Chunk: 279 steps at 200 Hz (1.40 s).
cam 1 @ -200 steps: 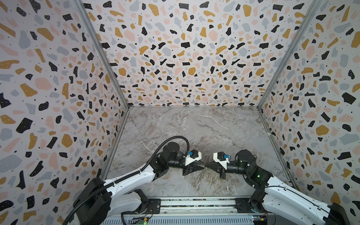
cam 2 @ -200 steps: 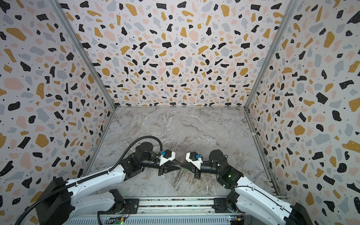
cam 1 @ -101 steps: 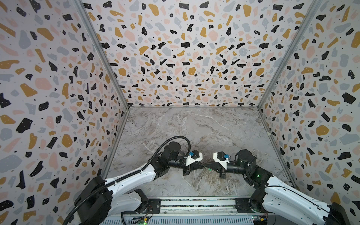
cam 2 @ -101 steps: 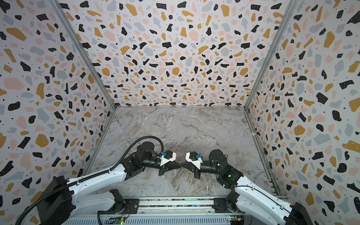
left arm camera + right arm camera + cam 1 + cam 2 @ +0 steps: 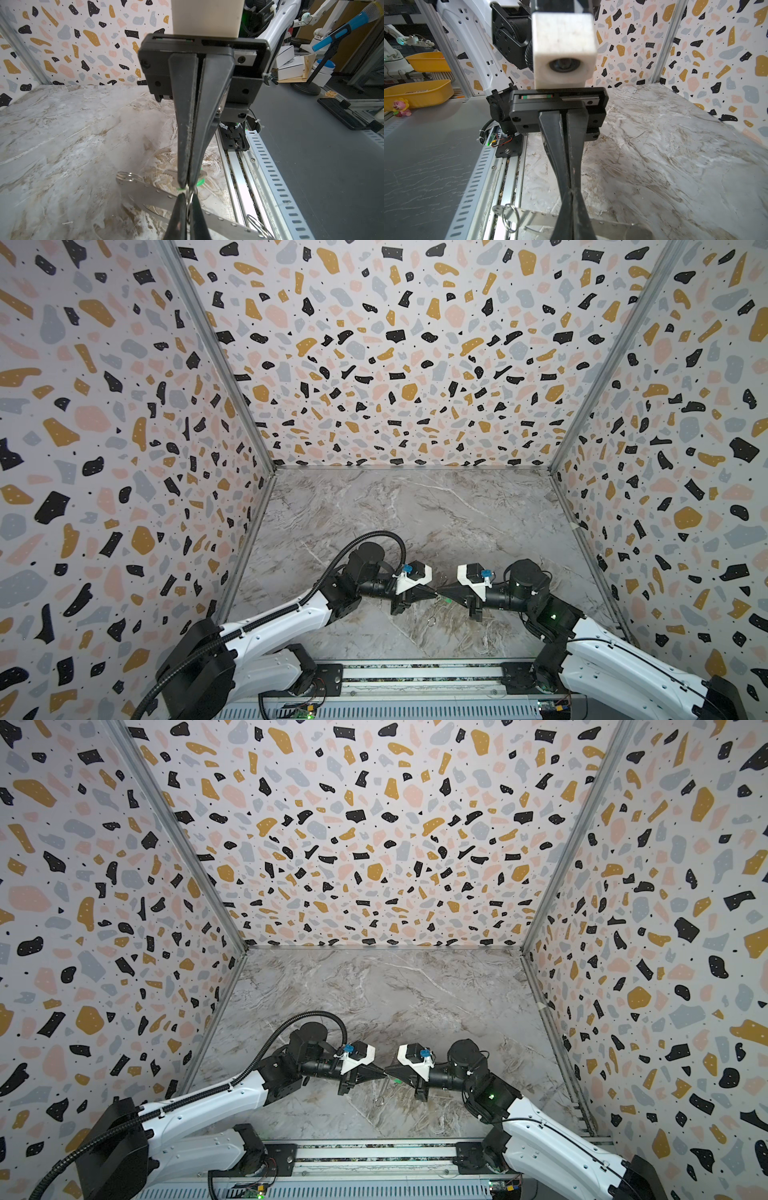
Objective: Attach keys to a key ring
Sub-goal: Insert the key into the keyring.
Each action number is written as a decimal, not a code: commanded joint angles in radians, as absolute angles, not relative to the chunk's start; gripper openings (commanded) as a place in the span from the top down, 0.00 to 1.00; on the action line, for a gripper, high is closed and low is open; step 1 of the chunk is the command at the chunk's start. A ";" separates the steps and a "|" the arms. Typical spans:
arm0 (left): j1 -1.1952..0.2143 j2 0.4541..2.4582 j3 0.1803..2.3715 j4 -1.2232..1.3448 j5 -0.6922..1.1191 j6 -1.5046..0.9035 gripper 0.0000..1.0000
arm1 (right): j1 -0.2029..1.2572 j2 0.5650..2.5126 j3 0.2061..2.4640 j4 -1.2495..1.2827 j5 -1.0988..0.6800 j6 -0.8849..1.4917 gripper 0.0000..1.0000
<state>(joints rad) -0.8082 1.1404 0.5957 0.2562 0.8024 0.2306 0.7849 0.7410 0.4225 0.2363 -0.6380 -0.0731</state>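
Note:
Low over the front of the marble table, my two grippers meet tip to tip in both top views. The right gripper is shut on the key, whose green head sticks out beside its tips. My left gripper is shut on a thin silvery wire ring that reaches the key's end. I cannot tell whether the two are linked. Below them lies the key ring, a flat grey dotted piece. In the right wrist view the right gripper hides the key.
Loose wire rings hang at the flat piece's ends. The aluminium base rail runs along the table's front edge just in front of the grippers. Speckled walls close the left, back and right sides.
The left gripper's jaws have closed onto the wire ring. Both arms have stayed almost where they were, tips together.

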 commanded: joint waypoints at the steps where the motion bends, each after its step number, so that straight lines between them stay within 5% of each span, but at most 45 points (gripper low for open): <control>1: -0.811 1.121 0.588 0.300 0.793 0.227 1.00 | 0.787 0.712 0.442 0.249 -0.632 -0.071 1.00; 279: -0.723 1.063 0.528 0.457 0.671 0.078 1.00 | 0.788 0.653 0.392 0.257 -0.642 -0.046 1.00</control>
